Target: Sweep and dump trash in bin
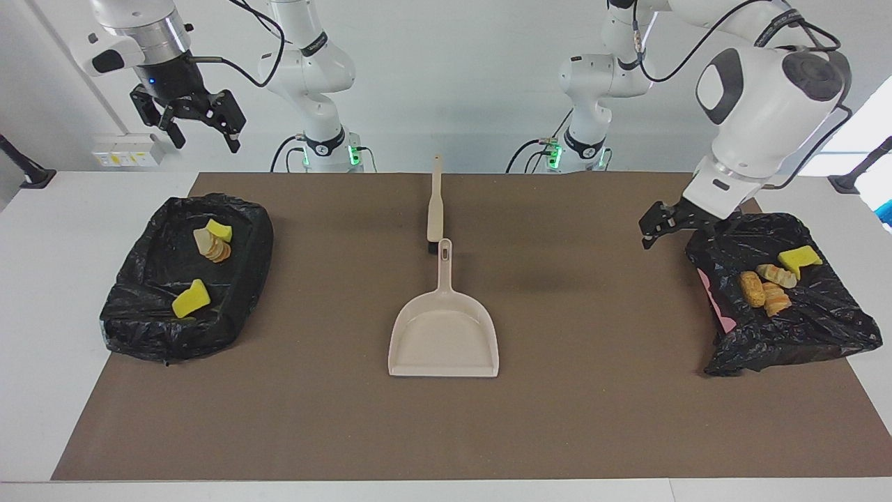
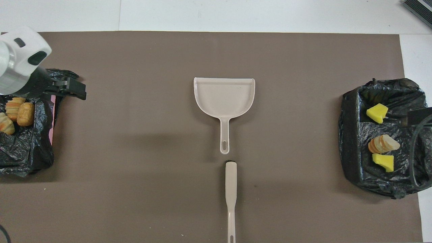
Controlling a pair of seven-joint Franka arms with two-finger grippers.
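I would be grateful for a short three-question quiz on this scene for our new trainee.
1. True or false: the dustpan holds trash.
2. The left pincer hangs beside which thing? A) the brush B) the bin at the left arm's end C) the dustpan
3. Fill in: the yellow sponge chunks lie in the black-lined ____.

Key: 1 false, the pan is bare. 2 B. 3 bins; the right pincer waits, open, high over the other bin.
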